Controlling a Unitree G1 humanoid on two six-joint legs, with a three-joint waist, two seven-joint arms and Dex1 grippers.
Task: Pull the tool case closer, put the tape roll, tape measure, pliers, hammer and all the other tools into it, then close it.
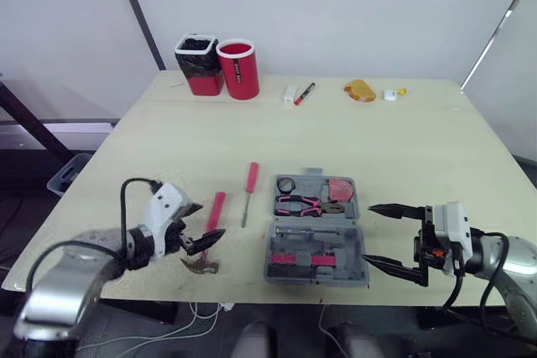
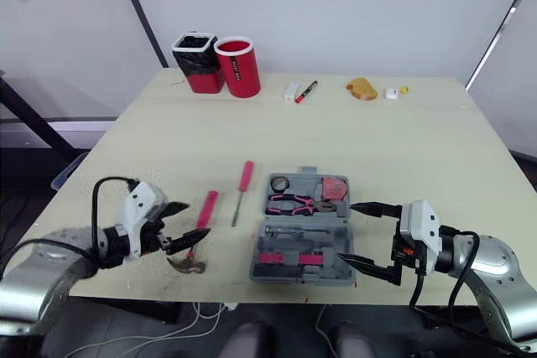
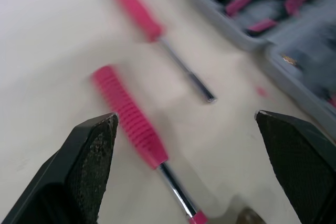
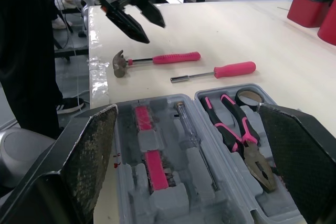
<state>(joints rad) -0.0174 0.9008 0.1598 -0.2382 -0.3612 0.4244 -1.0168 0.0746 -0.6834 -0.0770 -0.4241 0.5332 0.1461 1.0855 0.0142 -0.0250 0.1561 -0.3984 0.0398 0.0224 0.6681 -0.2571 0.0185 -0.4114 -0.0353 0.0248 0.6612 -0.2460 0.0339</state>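
- Head view, tool case: grey, lid open flat, at 6 o'clock on the table, near the front edge.
- Head view, case contents: tape roll in the far corner on the robot's left, pink-handled pliers just behind the middle, and a red item at 3 o'clock from the roll. What the red item is cannot be told.
- Head view, hammer: pink grip, lying on the table at 9 o'clock from the case, head toward the front edge.
- Head view, screwdriver: pink handle, between hammer and case, outside the case.
- Head view, left gripper: over the hammer, jaws apart.
- Head view, right gripper: at 3 o'clock from the case, jaws wide apart, tips at the case's edge.
- Head view, 12 o'clock edge: black-lined bin, red cup, marker, orange object.
- Left wrist view: hammer grip lies between the spread jaws, gripped by neither; screwdriver and case beyond.
- Right wrist view: jaws spread before the open case; left gripper hangs above the hammer, apart from it.
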